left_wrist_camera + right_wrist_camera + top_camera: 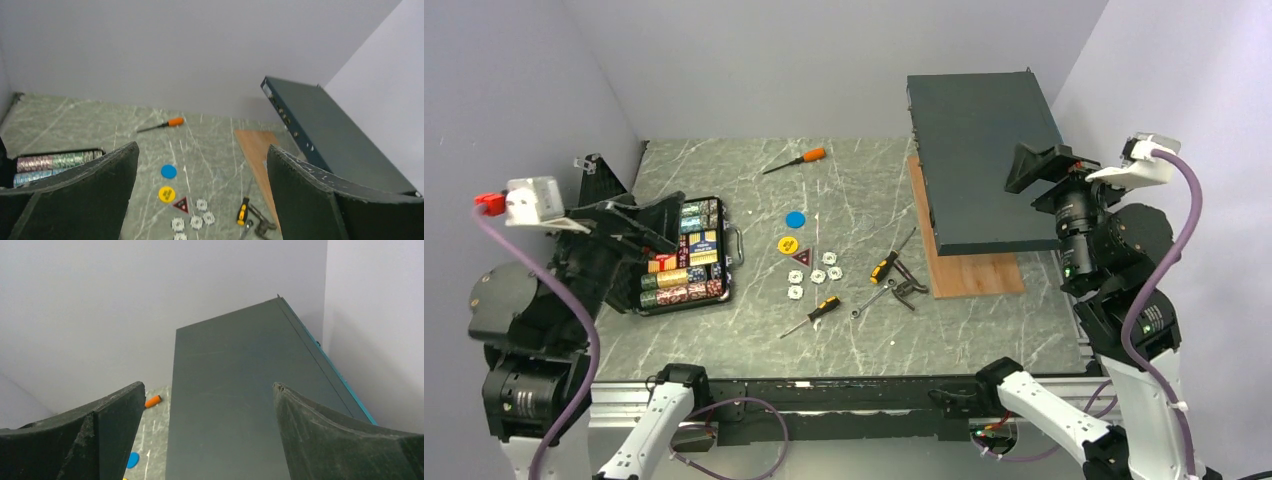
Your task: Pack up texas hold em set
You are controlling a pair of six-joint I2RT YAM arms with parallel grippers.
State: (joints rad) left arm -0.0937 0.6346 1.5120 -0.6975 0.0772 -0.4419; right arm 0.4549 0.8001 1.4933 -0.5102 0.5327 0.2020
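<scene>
Hovering, the left tool (202, 200) gapes wide, the chip-filled case (684, 304) by its left finger; the right tool (209, 440), equally spread, faces the dark box (235, 400).

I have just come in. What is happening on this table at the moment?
Two robot arms are packing up a poker set, and neither holds anything yet. The left gripper hangs near the open case, jaws apart; rows of chips already sit inside. A blue disc, a yellow disc and several white discs lie loose on the table beside it. The right gripper, also open, hovers over the large dark box at the right.
</scene>
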